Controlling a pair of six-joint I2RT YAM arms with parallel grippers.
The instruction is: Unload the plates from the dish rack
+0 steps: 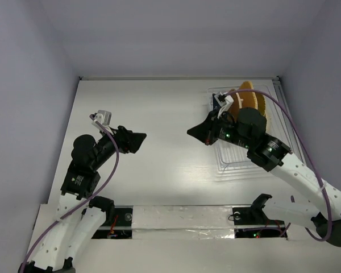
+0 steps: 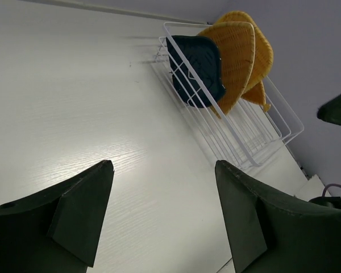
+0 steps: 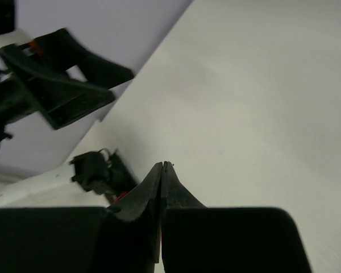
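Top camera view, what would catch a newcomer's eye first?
The orange plates stand out, upright in the dish rack at the table's far right, with a blue dish beside them. The left gripper hangs open and the right gripper is shut, both empty, above the table.

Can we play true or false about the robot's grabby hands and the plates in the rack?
1. The dark blue rounded dish stands on its edge in the white wire dish rack. True.
2. The right gripper is holding a plate. False: its fingers are pressed shut with nothing between them.
3. The left gripper is open and empty. True.
4. The orange-yellow woven plates lie flat on the white table. False: they stand in the rack, behind the blue dish.
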